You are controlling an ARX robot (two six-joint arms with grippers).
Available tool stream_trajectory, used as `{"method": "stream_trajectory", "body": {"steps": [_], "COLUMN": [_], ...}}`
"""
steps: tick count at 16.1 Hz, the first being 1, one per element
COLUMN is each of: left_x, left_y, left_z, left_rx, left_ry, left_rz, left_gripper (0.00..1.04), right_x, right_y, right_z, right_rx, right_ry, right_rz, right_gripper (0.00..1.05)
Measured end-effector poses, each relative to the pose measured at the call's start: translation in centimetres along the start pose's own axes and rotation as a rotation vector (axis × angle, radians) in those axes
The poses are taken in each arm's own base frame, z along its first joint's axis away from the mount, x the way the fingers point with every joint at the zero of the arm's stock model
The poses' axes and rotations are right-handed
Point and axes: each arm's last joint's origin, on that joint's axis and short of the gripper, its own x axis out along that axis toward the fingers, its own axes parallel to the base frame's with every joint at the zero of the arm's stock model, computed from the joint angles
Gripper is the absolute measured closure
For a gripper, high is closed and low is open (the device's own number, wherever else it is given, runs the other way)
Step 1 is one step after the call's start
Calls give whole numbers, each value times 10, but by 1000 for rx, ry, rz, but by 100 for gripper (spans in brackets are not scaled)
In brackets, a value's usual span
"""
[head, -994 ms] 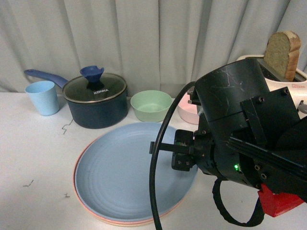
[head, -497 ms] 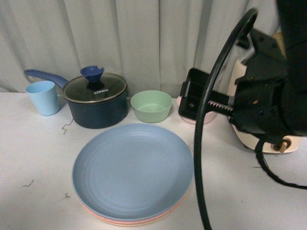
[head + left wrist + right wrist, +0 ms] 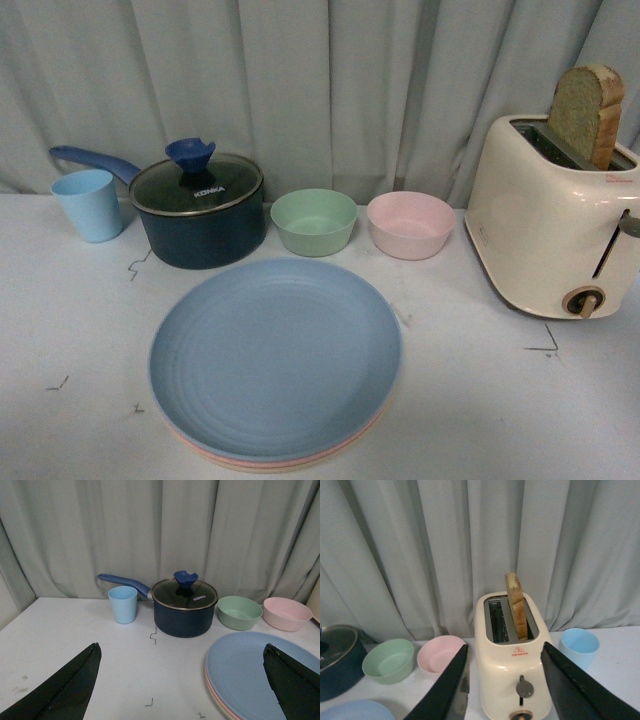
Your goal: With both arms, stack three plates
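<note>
Plates (image 3: pixel 275 365) sit stacked at the bench's (image 3: pixel 70 330) near edge, light blue on top, cream and pink rims showing beneath. I see bare bench either side of the stack. Beyond it stand pot (image 3: pixel 200 210), green bowl (image 3: pixel 314 221) and pink bowl (image 3: pixel 410 224). Left fingers (image 3: pixel 75 690) are spread and right fingers (image 3: pixel 450 690) nearly closed, holding nothing.

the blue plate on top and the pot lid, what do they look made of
The light blue plate: probably matte plastic or melamine, showing dull, even colour and faint concentric ridges without glare. The pot lid: apparently clear glass with a metal rim, since it is see-through and carries printed lettering.
</note>
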Motion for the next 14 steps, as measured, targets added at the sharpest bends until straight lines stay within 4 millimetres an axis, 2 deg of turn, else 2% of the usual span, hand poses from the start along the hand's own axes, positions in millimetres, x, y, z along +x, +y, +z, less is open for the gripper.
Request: {"method": "stream_trajectory", "body": {"steps": [2, 4, 5, 6, 8, 11, 14], "left_x": [0, 0, 0, 0, 0, 0, 0], "left_y": [0, 0, 0, 0, 0, 0, 0], "left_z": [0, 0, 0, 0, 0, 0, 0], "left_rx": [0, 0, 0, 0, 0, 0, 0], "left_ry": [0, 1, 1, 1, 1, 0, 1], "left_rz": [0, 0, 0, 0, 0, 1, 0], "left_gripper": [7, 7, 7, 7, 7, 7, 7], "right_x": [-30, -36, -46, -58, -72, -82, -93], "right_y": [-12, -15, -21, -30, -39, -53, -53], "right_z": [-10, -13, -21, -34, -50, -54, -60], "right_rx": [-39, -41, -48, -58, -59, -58, -58], "right_ry": [-24, -27, -24, -21, -11, -25, -31], "right_rz": [14, 20, 17, 10, 3, -2, 14], "right_gripper": [83, 88, 98, 103, 103, 103, 103]}}
